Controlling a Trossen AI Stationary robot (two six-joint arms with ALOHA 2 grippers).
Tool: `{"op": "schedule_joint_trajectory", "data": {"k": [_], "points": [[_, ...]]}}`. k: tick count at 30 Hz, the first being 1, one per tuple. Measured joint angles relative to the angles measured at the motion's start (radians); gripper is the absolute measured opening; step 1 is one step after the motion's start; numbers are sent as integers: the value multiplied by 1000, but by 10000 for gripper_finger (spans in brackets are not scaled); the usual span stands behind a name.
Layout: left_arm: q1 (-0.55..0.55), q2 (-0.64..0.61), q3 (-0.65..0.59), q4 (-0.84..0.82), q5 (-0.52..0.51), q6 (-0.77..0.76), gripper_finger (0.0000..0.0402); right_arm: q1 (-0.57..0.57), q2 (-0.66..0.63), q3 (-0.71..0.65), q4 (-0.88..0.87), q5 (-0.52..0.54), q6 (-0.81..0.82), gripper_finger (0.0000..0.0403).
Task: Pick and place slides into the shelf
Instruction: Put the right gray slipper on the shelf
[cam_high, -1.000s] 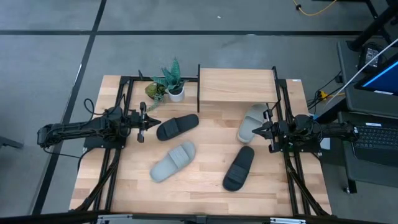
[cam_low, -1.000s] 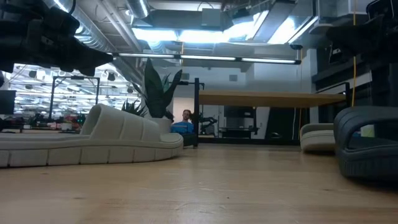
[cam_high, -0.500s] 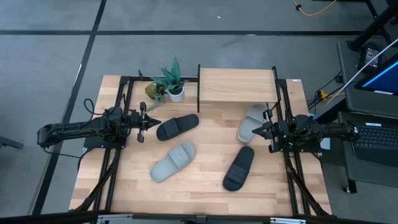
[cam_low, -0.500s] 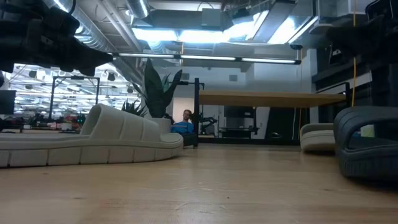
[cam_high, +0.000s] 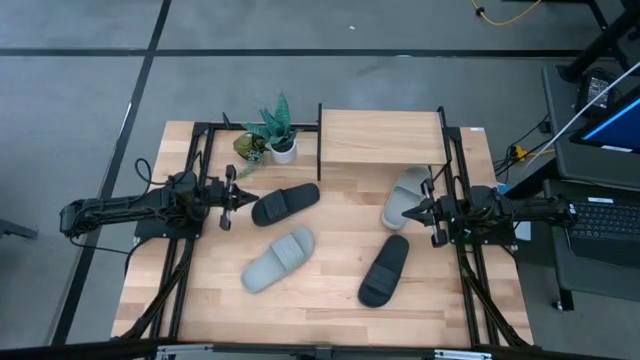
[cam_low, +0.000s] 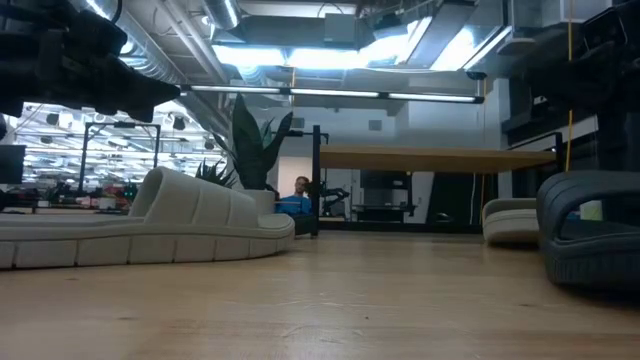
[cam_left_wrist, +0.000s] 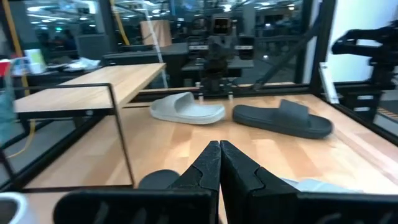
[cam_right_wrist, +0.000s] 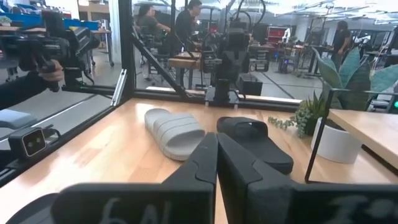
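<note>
1. We are keeping our left pincer (cam_high: 237, 194) closed tight with nothing in it. It is hovering at the left side of the counter (cam_high: 320, 300), just beside the toe of a black slide (cam_high: 285, 203).
2. Our right pincer (cam_high: 419, 210) is pinched almost shut and is holding nothing too. It is sitting at the right side of the counter, right next to a pale slide (cam_high: 405, 196).
3. Compared with a moment ago, the right pincer has sunk a tiny bit. The left one has not moved, and no slide has moved.
4. We think this means the work is only just starting. The right arm may be getting ready to go for a slide, but it must open first.
5. All four slides are lying on the counter. The black one is near the left pincer, and another pale slide (cam_high: 277, 260) is in front of it.
6. A second black slide (cam_high: 384, 270) is lying in front of the right pincer.
7. The shelf (cam_high: 381, 138) is standing at the back of the counter with nothing on its top. The pale slide by the right pincer is poking a little under its front edge.
8. A small plant (cam_high: 277, 128) is sitting just left of the shelf.
</note>
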Motion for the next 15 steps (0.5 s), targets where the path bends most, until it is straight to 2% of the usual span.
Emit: {"op": "schedule_joint_trajectory", "data": {"k": [6,15], "points": [[0,0,0,0,-6,0,0,0,0,0,-7,40,0,12],[0,0,0,0,-23,-1,0,0,0,0,-7,42,3,12]]}}
